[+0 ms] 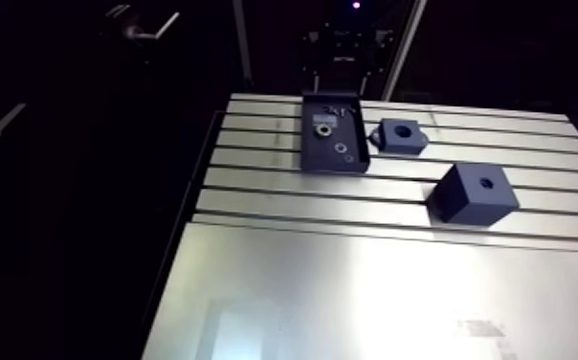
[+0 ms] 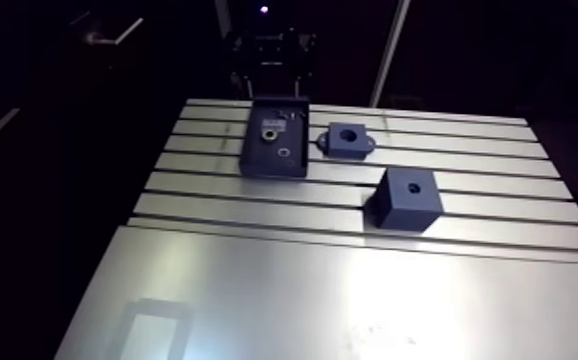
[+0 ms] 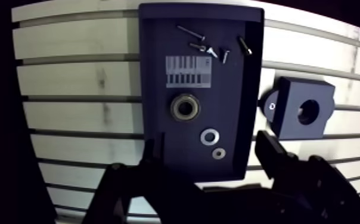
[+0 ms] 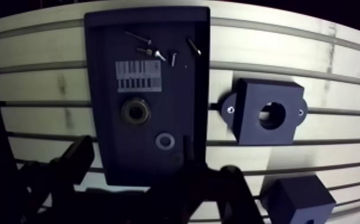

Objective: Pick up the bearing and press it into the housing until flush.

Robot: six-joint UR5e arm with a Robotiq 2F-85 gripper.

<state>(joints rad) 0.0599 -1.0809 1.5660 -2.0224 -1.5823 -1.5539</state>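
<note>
Arm view: the bearing (image 1: 323, 127) lies flat in the dark tray (image 1: 317, 158) towards the far end of the table (image 1: 255, 182). The housing (image 1: 400, 135) sits just beside the tray, and a cube block (image 1: 474, 194) is nearer the camera. From here the bearing is only a small pale ring, and the depth of the housing's bore cannot be made out.

Wrist view: the gripper (image 3: 212, 146) hangs over the tray's near end, fingers apart and empty, with the bearing ahead of them. Two washers (image 3: 210, 137) lie close to the fingers, and loose screws (image 3: 206, 47) lie beyond the bearing. A finger could catch a washer or the tray wall, or slip off the smooth ring. A bearing gripped tilted would likely jam in the bore. The cube block is cut off at the view's edge
</note>
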